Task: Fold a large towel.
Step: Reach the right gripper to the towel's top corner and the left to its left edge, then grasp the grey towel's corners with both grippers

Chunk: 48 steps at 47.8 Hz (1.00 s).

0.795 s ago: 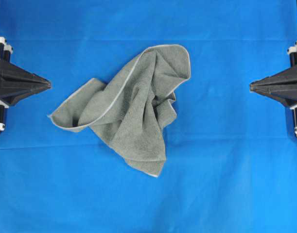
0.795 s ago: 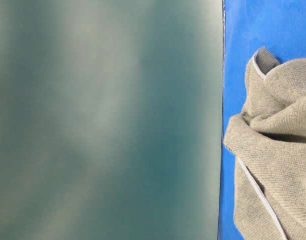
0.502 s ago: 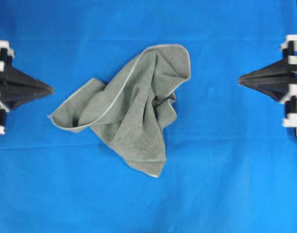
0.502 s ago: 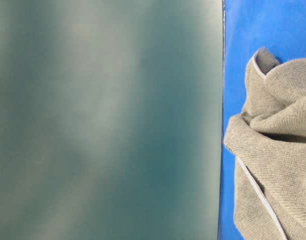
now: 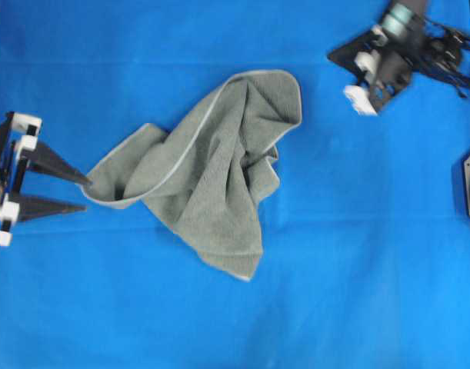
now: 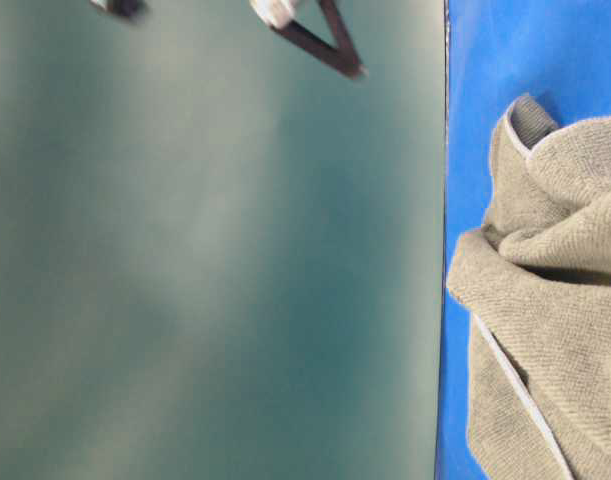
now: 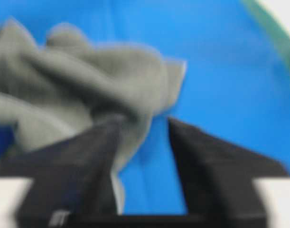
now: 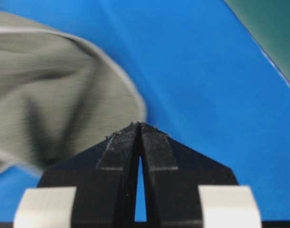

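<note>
Bright blue sheet (image 5: 358,269) over table

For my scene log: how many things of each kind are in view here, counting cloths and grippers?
Towel: 1
Blue sheet: 1
Grippers: 2, left gripper and right gripper
Total: 4

A crumpled grey-green terry-cloth towel (image 5: 211,181) shows a nubby, matt pile with a thin pale stitched hem. Beneath it, the bright blue sheet (image 5: 358,269) covering the desk looks smooth and matt. The black plastic hands with white blocks, left hand (image 5: 81,194) and right hand (image 8: 139,124), appear dull-finished.
</note>
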{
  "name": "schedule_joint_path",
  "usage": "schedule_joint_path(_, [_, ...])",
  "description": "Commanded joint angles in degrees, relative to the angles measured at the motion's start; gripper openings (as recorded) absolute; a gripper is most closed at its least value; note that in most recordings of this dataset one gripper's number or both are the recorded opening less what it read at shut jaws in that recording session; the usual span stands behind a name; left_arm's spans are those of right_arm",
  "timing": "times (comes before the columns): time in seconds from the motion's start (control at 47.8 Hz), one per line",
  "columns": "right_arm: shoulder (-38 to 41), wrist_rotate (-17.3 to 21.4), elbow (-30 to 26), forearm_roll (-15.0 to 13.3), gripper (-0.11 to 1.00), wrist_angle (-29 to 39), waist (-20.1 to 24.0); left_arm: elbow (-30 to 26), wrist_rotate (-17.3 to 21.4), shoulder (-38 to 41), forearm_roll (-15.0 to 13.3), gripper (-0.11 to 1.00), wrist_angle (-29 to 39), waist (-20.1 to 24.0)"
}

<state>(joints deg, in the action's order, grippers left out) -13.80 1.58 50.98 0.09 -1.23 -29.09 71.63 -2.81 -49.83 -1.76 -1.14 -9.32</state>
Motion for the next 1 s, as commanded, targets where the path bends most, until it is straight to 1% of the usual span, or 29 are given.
schedule_joint_path(0.0, [5.80, -0.09, -4.39, -0.79, 0.07, -0.09, -0.53, 0.35, 0.00, 2.29, -0.09, 0.59, 1.32, -0.09])
schedule_joint_path(0.063, [9.40, -0.09, -6.77, -1.14, 0.24, 0.18, -0.70, 0.62, -0.09, 4.22, -0.18, 0.75, 2.55, 0.09])
schedule_joint_path(0.105, [11.87, -0.18, -8.26, -1.41, 0.37, 0.18, -0.70, 0.70, -0.09, 5.71, -0.18, 0.81, 2.90, 0.53])
schedule_joint_path(0.188, [14.50, -0.26, -10.20, -1.85, 0.59, 0.35, -0.70, 0.70, -0.09, 9.76, -0.09, 0.79, 2.90, 2.11])
schedule_joint_path(0.209, [14.94, -0.26, -10.55, -1.93, 0.62, 0.53, -0.70, 0.70, 0.00, 10.90, -0.09, 0.79, 2.90, 2.55])
schedule_joint_path(0.23, [15.47, -0.26, -10.81, -2.02, 0.63, 0.62, -0.70, 0.70, -0.09, 11.95, 0.00, 0.79, 2.90, 3.16])
schedule_joint_path(0.293, [16.70, -0.26, -11.34, -2.11, 0.60, 1.23, -0.79, 0.35, 0.09, 15.47, 0.09, 0.79, 2.64, 4.13])
schedule_joint_path(0.397, [18.81, -0.26, -11.60, -2.11, 0.55, 1.85, -0.79, -0.26, 0.62, 21.27, 0.09, 0.81, 0.09, 4.13])
schedule_joint_path(0.544, [21.36, -0.26, -11.51, -2.11, 0.56, 1.32, -0.79, -1.14, 1.05, 28.48, 0.09, 0.82, -2.99, 4.22])
schedule_joint_path(0.711, [24.96, 0.00, -12.04, -1.58, 0.56, -1.14, -0.62, -1.76, 1.49, 33.66, 0.26, 0.82, -2.99, 4.48])
schedule_joint_path(0.837, [26.89, 0.09, -12.57, -1.32, 0.55, -1.49, -0.44, -2.46, 2.64, 34.37, 0.26, 0.78, -2.81, 5.01])
schedule_joint_path(0.9, [26.89, 0.00, -12.74, -1.49, 0.54, -1.32, 0.00, -2.64, 3.08, 34.37, 0.26, 0.73, -2.72, 5.54])
schedule_joint_path(0.941, [26.89, 0.00, -12.83, -1.58, 0.51, -1.32, 0.26, -2.64, 3.16, 34.37, 0.26, 0.66, -2.37, 5.89])
schedule_joint_path(0.983, [26.89, -0.09, -12.74, -1.58, 0.45, -1.14, 0.53, -2.64, 3.34, 34.37, 0.26, 0.56, -2.11, 6.24])
